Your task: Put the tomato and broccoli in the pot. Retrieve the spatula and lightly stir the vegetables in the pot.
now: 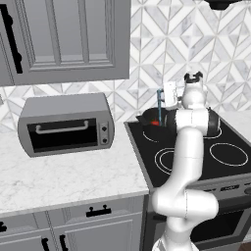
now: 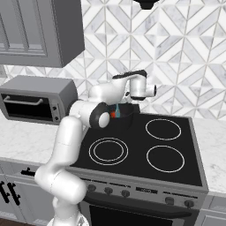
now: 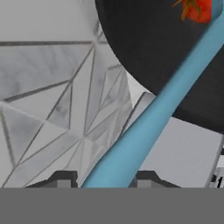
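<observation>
The pot (image 1: pixel 149 119) sits on the far left burner of the black glass cooktop (image 1: pixel 196 152), hard against the tiled wall. The tomato (image 3: pixel 199 9) lies inside it, red against the dark bottom; in the left base view it shows as a red spot (image 1: pixel 155 122) beside the arm's elbow. The broccoli cannot be made out in any view.

The light blue spatula (image 3: pixel 153 118) stands with its lower end in the pot and its handle rising up between the gripper's (image 3: pixel 104 178) two dark finger tips. Whether the tips press on the handle or stand just off it cannot be told from the pictures. From the left base view the spatula (image 1: pixel 159 105) shows as a thin upright blue line above the pot, just left of the hand.

The white arm's forearm and dark elbow joint cover much of the pot in both base views. A grey toaster oven (image 1: pixel 66 125) stands on the white marble counter (image 1: pixel 63 176) to the left of the stove, well apart from the pot. Grey wall cabinets (image 1: pixel 63 39) hang above it, and grey drawers with black handles run below the counter. The wall behind is marble tile (image 2: pixel 185 57) in a diamond pattern. Three other burner rings lie bare.
</observation>
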